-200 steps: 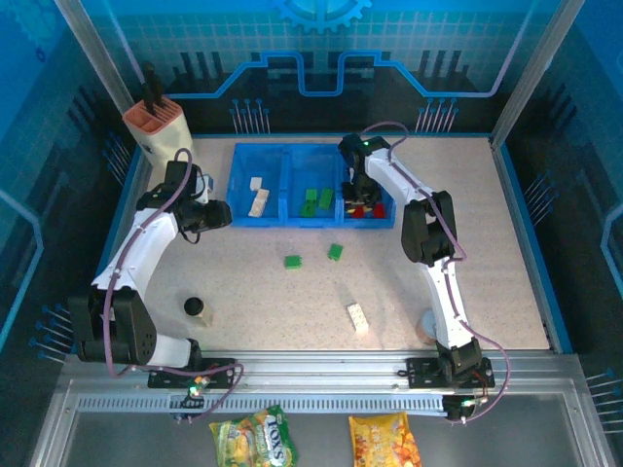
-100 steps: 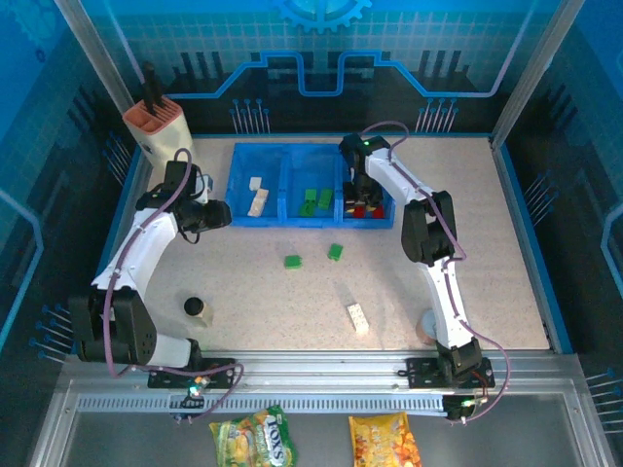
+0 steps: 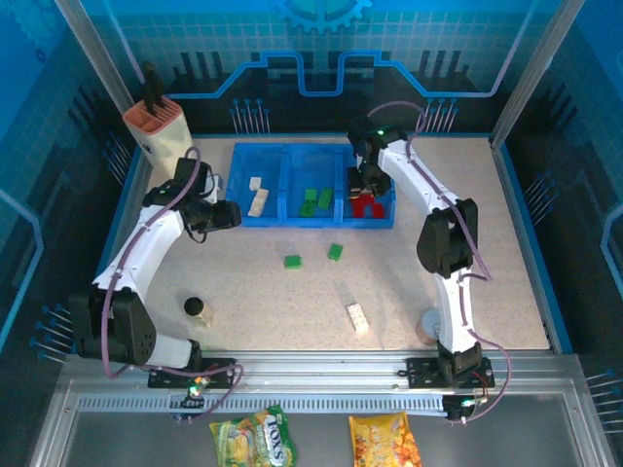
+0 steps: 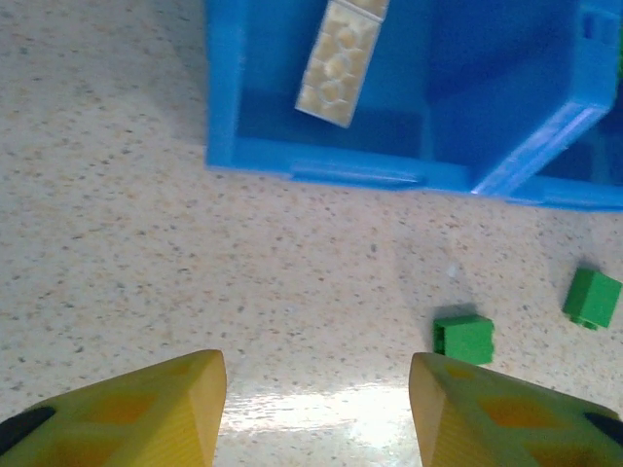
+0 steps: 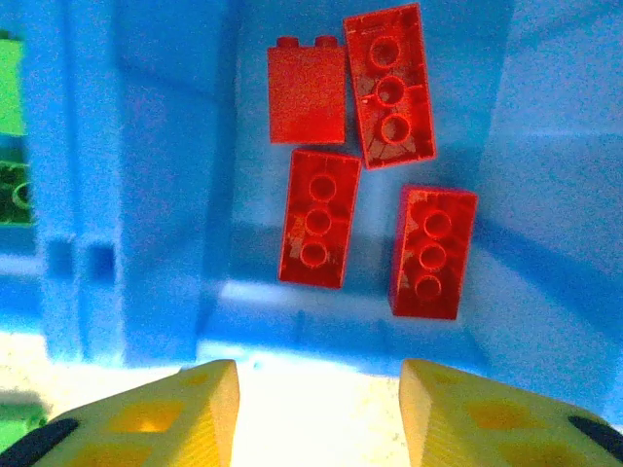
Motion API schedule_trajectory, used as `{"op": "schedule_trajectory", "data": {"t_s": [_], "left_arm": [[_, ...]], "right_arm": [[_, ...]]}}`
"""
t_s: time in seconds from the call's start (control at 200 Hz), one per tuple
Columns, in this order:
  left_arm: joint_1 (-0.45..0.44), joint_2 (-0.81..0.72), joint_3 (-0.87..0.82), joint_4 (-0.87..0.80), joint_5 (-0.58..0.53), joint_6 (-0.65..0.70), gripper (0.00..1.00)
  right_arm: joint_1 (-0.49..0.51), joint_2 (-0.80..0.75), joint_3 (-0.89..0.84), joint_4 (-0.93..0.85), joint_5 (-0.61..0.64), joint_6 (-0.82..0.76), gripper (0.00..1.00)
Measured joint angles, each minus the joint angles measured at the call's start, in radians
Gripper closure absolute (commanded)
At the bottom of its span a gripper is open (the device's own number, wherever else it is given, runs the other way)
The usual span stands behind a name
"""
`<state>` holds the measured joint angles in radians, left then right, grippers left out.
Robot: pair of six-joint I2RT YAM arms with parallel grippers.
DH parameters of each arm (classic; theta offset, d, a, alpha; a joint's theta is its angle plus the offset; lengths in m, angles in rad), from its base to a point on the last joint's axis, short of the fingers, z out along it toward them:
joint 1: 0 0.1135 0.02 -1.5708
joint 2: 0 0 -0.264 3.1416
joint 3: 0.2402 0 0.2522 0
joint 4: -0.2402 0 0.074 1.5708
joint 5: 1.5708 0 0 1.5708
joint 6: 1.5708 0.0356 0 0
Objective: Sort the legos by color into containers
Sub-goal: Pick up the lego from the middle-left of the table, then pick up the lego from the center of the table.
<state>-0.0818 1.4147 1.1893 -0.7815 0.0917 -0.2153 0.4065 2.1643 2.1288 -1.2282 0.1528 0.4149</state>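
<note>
Right wrist: right jaws stood apart, empty, above four red bricks [image 5: 316, 219] in blue tray [image 5: 146, 243] near surface's far edge. Left jaws apart, empty, near loose green brick [image 4: 464, 339]. Next, likely: descend, straddle, close.

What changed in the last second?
The right gripper rose above the red plastic bricks in the bright blue plastic tray; the left gripper edged toward the tray. Both stand open, empty. The loose green and cream bricks stayed put.
</note>
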Motion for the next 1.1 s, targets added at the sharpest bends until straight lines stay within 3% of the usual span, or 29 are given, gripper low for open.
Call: {"op": "schedule_trajectory", "data": {"t_s": [0.57, 1.101], "left_arm": [[-0.319, 0.144, 0.050, -0.025, -0.115, -0.254, 0.45], [-0.502, 0.360, 0.111, -0.031, -0.269, -0.445, 0.33]], "right_arm": [[0.000, -0.331, -0.415, 0.103, 0.000, 0.000, 0.52], [-0.037, -0.441, -0.547, 0.146, -0.001, -0.028, 0.53]]}}
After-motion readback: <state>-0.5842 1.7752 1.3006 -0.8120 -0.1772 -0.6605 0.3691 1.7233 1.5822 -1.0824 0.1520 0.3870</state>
